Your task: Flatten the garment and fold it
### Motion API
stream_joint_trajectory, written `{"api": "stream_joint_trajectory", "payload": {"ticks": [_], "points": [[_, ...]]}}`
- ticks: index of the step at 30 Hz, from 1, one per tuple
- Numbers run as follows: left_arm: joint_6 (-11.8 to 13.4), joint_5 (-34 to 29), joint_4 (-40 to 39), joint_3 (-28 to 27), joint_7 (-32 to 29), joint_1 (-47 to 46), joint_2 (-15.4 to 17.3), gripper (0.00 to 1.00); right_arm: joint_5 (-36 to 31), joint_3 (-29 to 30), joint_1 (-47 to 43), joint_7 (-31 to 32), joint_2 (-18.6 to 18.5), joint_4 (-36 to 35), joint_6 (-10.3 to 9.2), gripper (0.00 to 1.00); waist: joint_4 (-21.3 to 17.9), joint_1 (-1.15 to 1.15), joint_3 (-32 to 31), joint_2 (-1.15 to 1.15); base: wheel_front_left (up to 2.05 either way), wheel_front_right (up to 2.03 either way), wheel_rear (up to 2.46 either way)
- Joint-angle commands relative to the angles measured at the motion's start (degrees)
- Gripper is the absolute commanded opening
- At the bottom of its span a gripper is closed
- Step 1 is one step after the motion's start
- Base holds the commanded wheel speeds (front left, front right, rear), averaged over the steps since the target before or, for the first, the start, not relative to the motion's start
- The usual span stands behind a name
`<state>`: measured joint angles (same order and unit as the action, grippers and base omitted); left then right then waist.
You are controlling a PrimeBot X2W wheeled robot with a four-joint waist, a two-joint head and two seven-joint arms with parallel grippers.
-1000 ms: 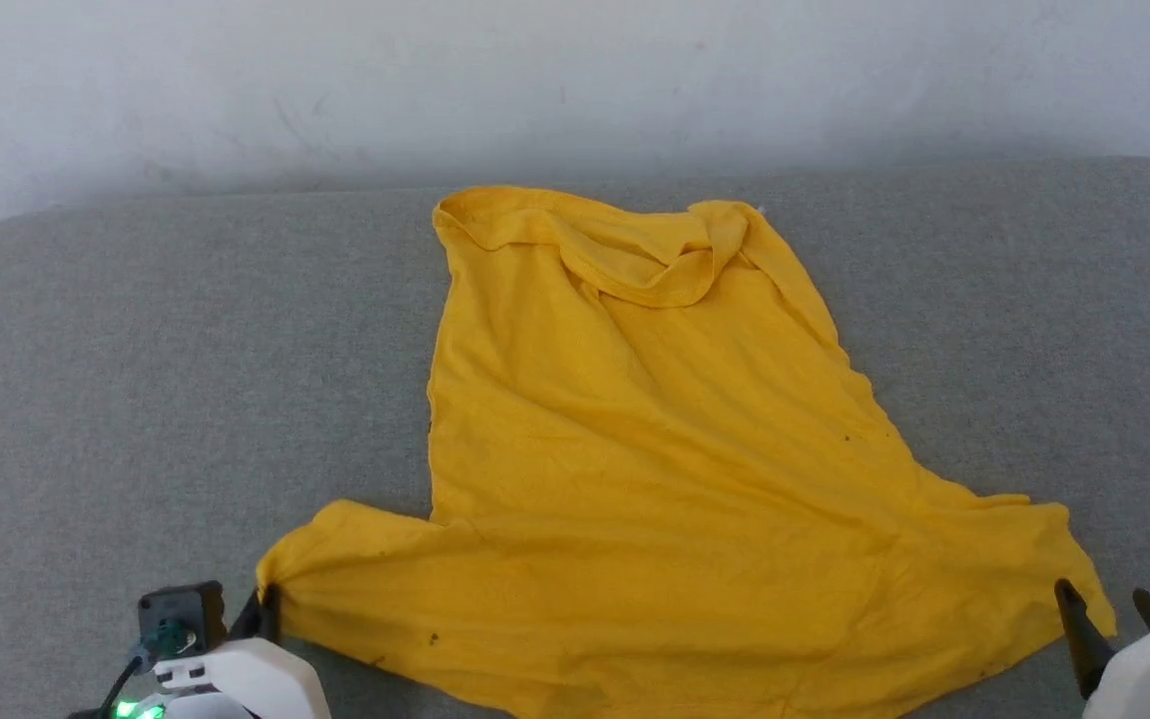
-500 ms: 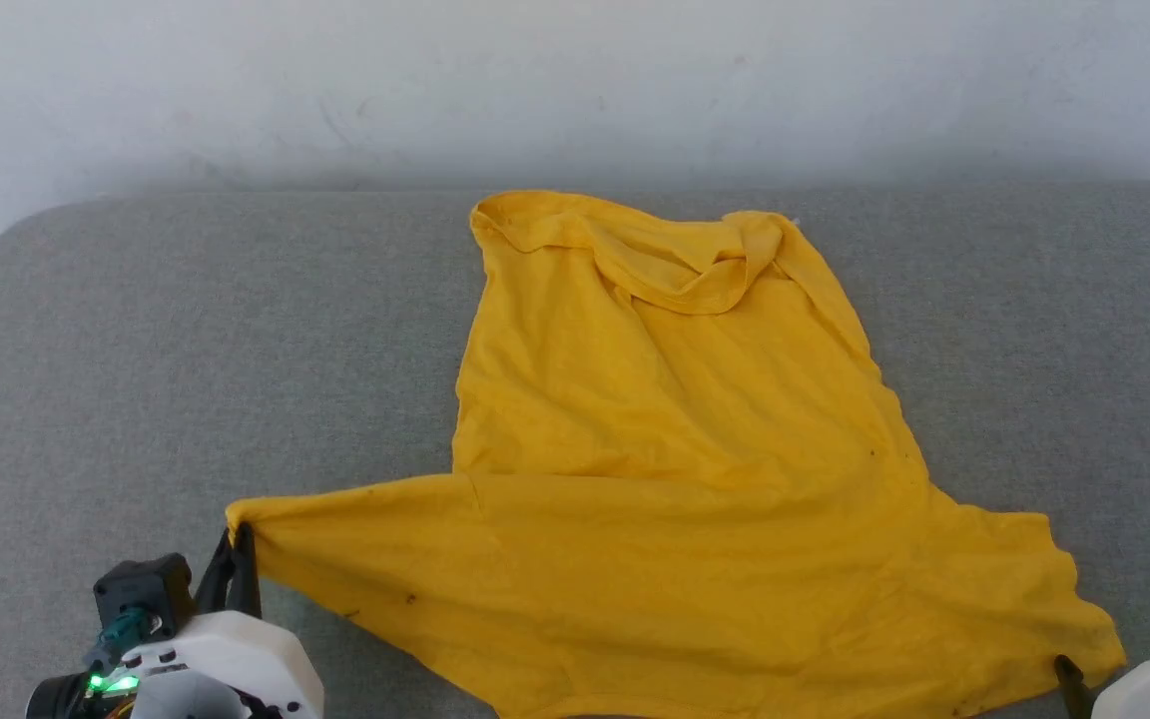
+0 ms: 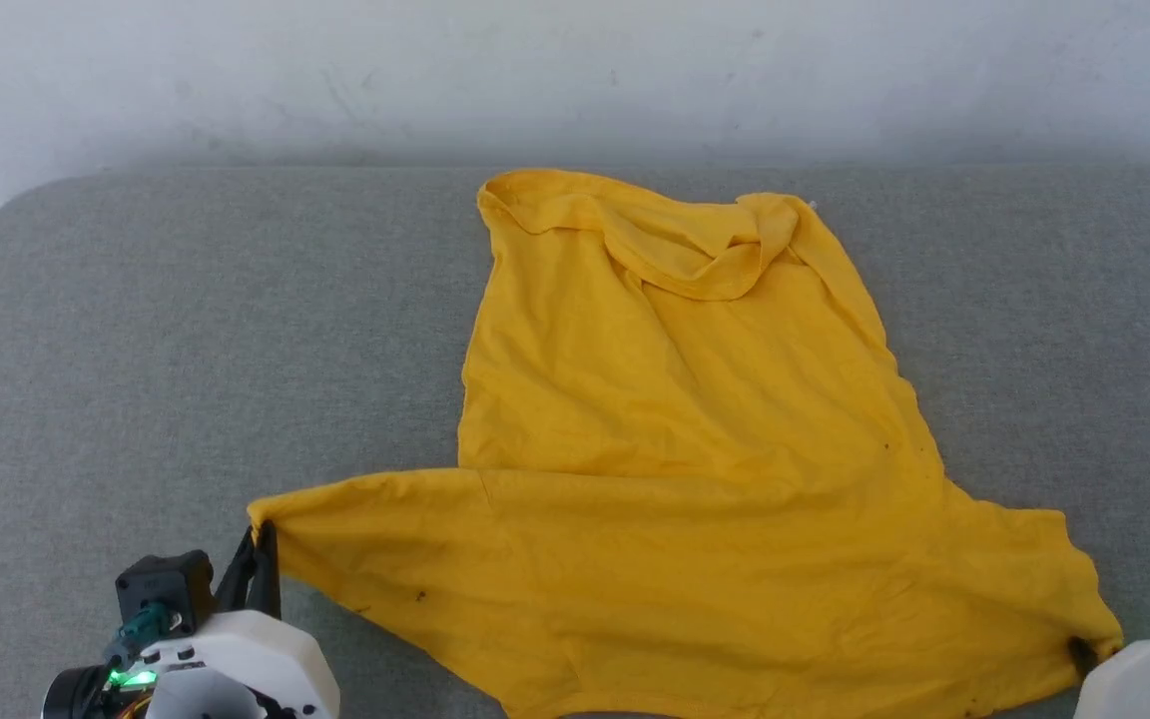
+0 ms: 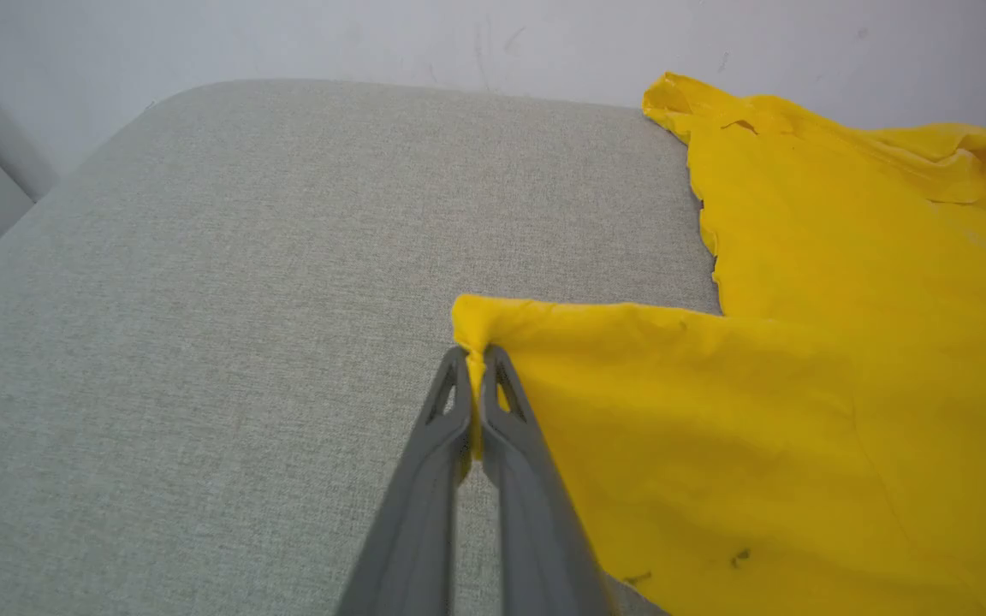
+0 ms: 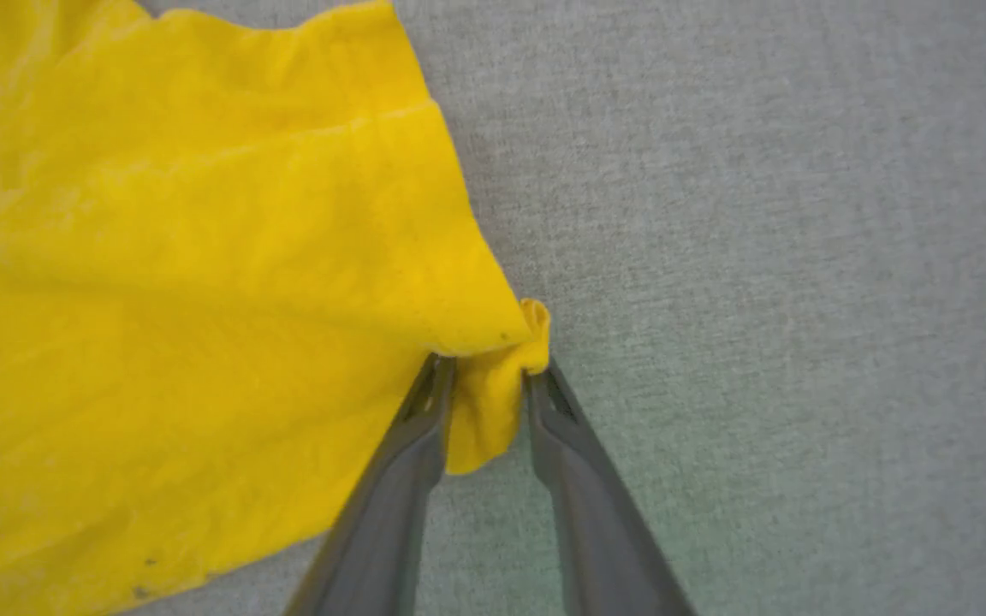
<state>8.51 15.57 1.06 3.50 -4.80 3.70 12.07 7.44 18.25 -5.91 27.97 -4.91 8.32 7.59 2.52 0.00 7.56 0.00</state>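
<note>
The right fingers [image 5: 412,436], wide a second ago, now pinch the shirt [image 3: 675,399] corner (left fingers [image 4: 437,428] already clamp theirs), so spreading can start.

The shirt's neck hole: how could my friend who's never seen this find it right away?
Start at the big grey cushioned surface against the pale wall; a yellow T-shirt lies across its middle. Follow the shirt to its near edge, between the two sleeves. The neck hole is the edge curving there, not the thick, rolled band at the end nearest the wall.
</note>
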Motion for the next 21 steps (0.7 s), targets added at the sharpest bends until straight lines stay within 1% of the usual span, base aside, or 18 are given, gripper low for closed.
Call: {"api": "stream_joint_trajectory", "payload": {"ticks": [1, 3, 5, 6, 7, 9, 13, 16, 18, 21], "points": [[-0.54, 0.09, -0.31, 0.09, -0.25, 0.43, 0.39, 0.00, 0.37, -0.84, 0.07, -0.05, 0.41, 1.59, -0.10, 0.00, -0.10, 0.00, -0.27, 0.00, 0.00, 0.00, 0.00], [-1.26, 0.72, -0.73, 0.33, -0.43, 0.57, 0.51, 0.00, 0.86, -1.17, 0.25, -0.93, 0.07, 1.08, -0.10, 0.00, -0.30, 0.00, -0.86, 0.00, 0.00, 0.00, 0.00], [-3.36, 3.68, -1.65, 0.30, -0.01, 0.52, -0.28, 0.00, 1.86, -1.08, 0.46, -2.00, -0.09, -0.51, -0.10, 0.00, -0.41, 0.00, -1.67, 0.00, 0.00, 0.00, 0.00], [-3.66, 4.94, -1.98, -0.40, 0.27, 0.47, -0.52, 0.00, 2.80, -0.70, 0.61, -2.55, 0.01, -1.73, -0.10, 0.00, -0.46, 0.00, -2.25, 0.00, 0.00, 0.00, 0.00], [-3.96, 4.97, -2.42, -0.78, 0.62, 0.39, 0.12, 0.00, 3.87, -0.70, 0.70, -2.71, 0.11, -3.27, -0.10, 0.00, -0.60, 0.00, -2.73, 0.00, 0.00, 0.00, 0.00], [-4.17, 5.11, -3.53, -1.44, 0.94, 0.22, 0.98, 0.00, 5.81, -1.31, 0.70, -2.13, 0.10, -7.26, -0.10, 0.00, -0.93, 0.00, -3.82, 0.00, 0.00, 0.00, 0.00], [-5.68, 7.49, -7.73, -1.97, -0.53, -0.57, 1.71, 0.00, 9.53, -2.27, 1.91, -0.09, -1.63, -17.33, -0.10, 0.00, -1.61, 0.00, -5.81, 0.00, 0.00, 0.00, 0.00], [-5.77, 7.91, -12.09, -3.04, -1.58, -1.99, 3.11, 0.00, 12.26, -2.24, 4.37, 1.97, -3.81, -23.65, -0.10, 0.00, -2.05, 0.00, -7.04, 0.00, 0.00, 0.00, 0.00], [-5.61, 8.30, -15.23, -3.96, -2.34, -3.38, 3.94, 0.00, 15.06, -1.63, 7.18, 3.06, -4.52, -26.64, -0.10, 0.00, -2.27, 0.00, -7.73, 0.00, 0.00, 0.00, 0.00], [-5.63, 8.75, -20.19, -5.38, -2.59, -6.67, 5.17, 0.00, 17.25, -1.80, 11.10, 4.08, -7.66, -30.11, -0.10, 0.00, -2.21, 0.00, -8.28, 0.00, 0.00, 0.00, 0.00]]}}
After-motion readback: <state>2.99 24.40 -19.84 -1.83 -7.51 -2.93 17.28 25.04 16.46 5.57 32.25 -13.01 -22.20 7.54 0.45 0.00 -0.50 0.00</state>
